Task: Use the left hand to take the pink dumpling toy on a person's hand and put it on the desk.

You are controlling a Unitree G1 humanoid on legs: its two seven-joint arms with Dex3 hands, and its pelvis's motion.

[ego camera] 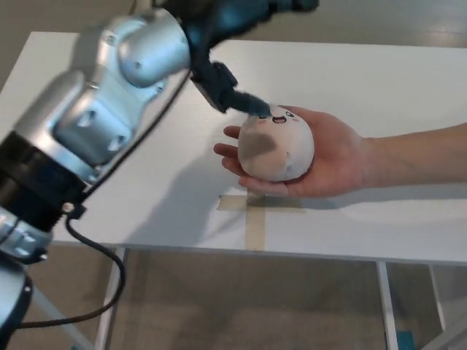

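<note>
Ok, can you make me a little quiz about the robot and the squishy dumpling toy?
1. True or false: the pink dumpling toy lies on the desk.
2. Which robot hand shows? A) left B) right C) both
3. Fill in: under the person's hand, strips of ____ are stuck on the desk.

Key:
1. False. It rests in the person's open palm, above the desk.
2. A. Only the left hand shows, one of its fingers reaching the top of the toy without holding it yet.
3. Tape.
</note>
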